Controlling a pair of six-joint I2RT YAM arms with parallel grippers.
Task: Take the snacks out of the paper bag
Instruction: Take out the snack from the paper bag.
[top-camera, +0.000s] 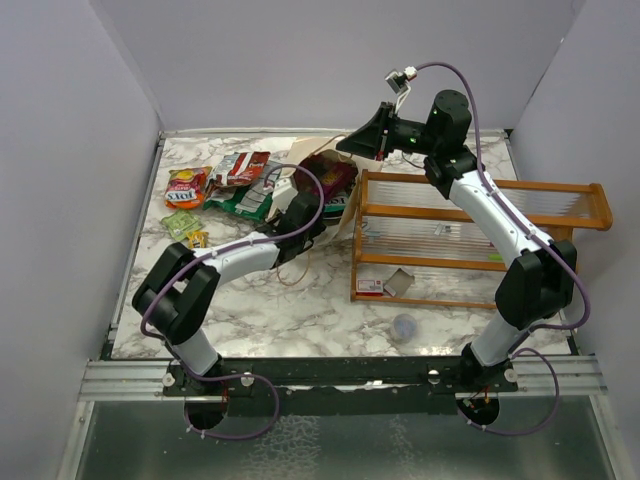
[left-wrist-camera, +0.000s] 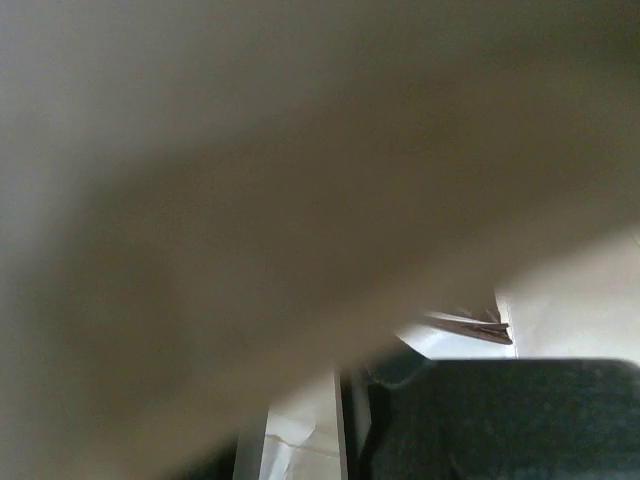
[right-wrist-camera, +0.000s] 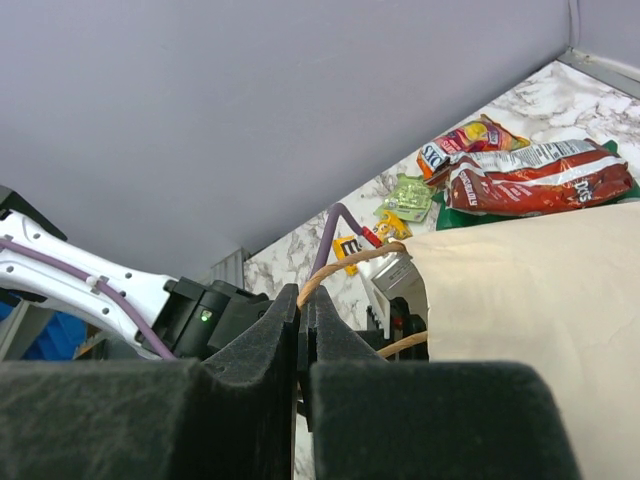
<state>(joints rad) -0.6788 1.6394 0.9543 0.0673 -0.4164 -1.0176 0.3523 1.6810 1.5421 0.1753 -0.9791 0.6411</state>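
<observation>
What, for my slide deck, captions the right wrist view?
Right pincer pinches string handle of paper bag, snack packets on table beyond.

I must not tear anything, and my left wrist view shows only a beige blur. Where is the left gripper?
Observer: From the top, the left gripper is at the mouth of the bag.
Operator: Does the right arm hold the bag?
Observer: Yes, the right gripper is shut on the string handle.
Operator: Is any snack left inside?
Observer: A magenta packet shows in the mouth. The other snacks lie left of the bag.
</observation>
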